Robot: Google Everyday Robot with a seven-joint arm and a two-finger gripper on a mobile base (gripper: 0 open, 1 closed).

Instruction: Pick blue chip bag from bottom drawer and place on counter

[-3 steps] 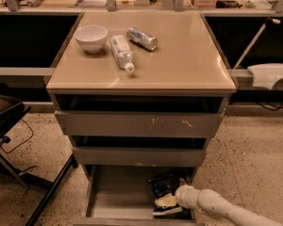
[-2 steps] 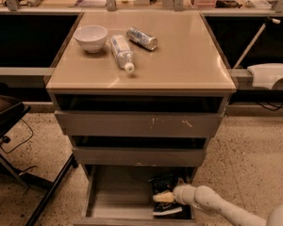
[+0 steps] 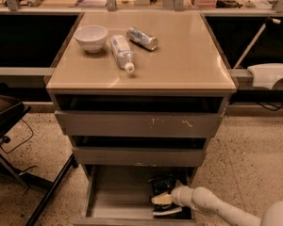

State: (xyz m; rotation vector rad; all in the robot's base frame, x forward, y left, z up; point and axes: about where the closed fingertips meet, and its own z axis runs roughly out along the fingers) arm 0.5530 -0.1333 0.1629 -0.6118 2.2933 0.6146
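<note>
Beige, glossy square counter (image 3: 188, 65) caps a grey three-drawer cabinet, its drawers standing out in steps with the lowest furthest out. On the counter's back-left part:
- a white round bowl (image 3: 91, 36), upright
- just right of it, a clear plastic bottle (image 3: 121, 52) on its side, white cap toward the front
- a silver can (image 3: 142, 38) on its side near the bottle's far end; touching or not, unclear

The top drawer's grey front (image 3: 141, 124) carries white scratches.

The grey wooden bottom drawer (image 3: 115, 197) is open down by the floor, the left half of its flat floor bare. The small crumpled dark-blue chip bag (image 3: 161, 183) lies in the drawer's right half, reaching from near the back to near the front. A white robot arm (image 3: 217, 208) enters from the lower right, low over the drawer. Its gripper (image 3: 161, 205) sits inside the drawer, over the bag. Contact with the bag: cannot tell. Open or closed: open.

Speckled floor (image 3: 254, 154) surrounds the cabinet, with a black chair leg (image 3: 52, 192) at left
</note>
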